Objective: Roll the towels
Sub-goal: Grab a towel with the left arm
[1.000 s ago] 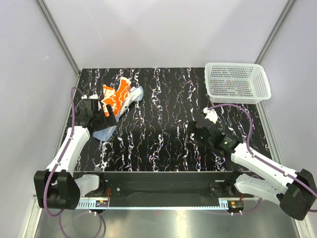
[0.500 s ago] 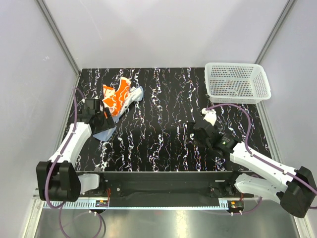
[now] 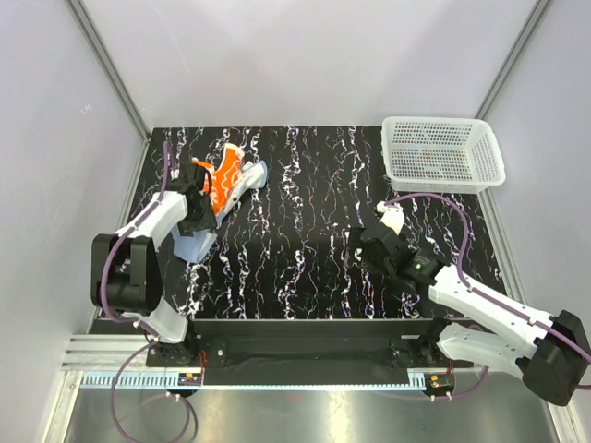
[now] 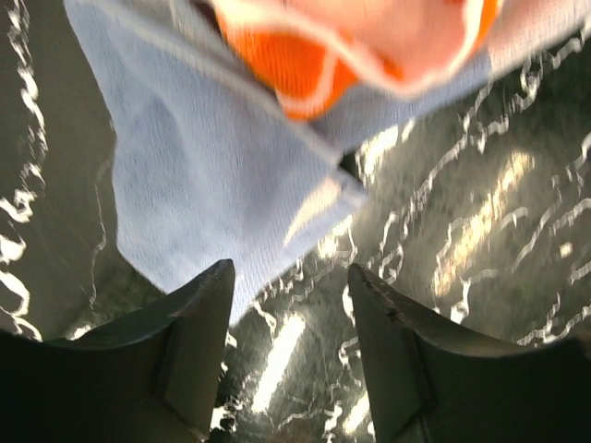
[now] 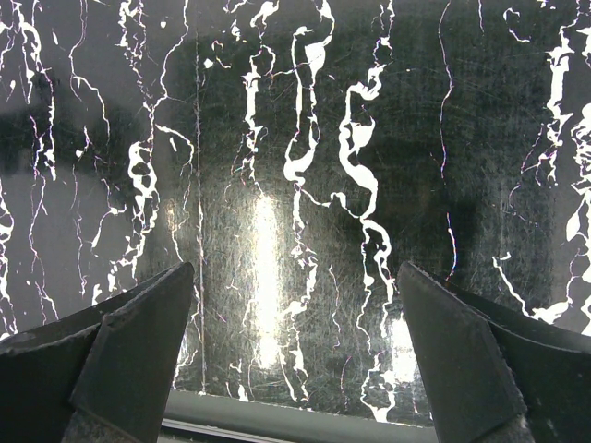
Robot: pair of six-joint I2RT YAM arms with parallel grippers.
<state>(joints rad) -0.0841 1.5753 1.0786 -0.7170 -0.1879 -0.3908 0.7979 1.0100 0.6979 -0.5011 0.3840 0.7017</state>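
Corner pick-up at the far left of the black marble-pattern desk.
The light-blue cloth towel lies partly under the crumpled orange floral towel; left hand, half-parted and empty, should pinch a blue corner alone; right hand gapes empty mid-desk.

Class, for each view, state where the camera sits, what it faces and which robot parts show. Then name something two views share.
Top external: above and behind the robot, looking down on the table; shows left arm, right arm, basket, orange towel, blue towel.
Left wrist: on the left arm, facing down at both towels; shows the left gripper, open.
Right wrist: on the right arm, facing down at tabletop only; shows the right gripper, open.
Shared: top and left wrist both show the two towels.
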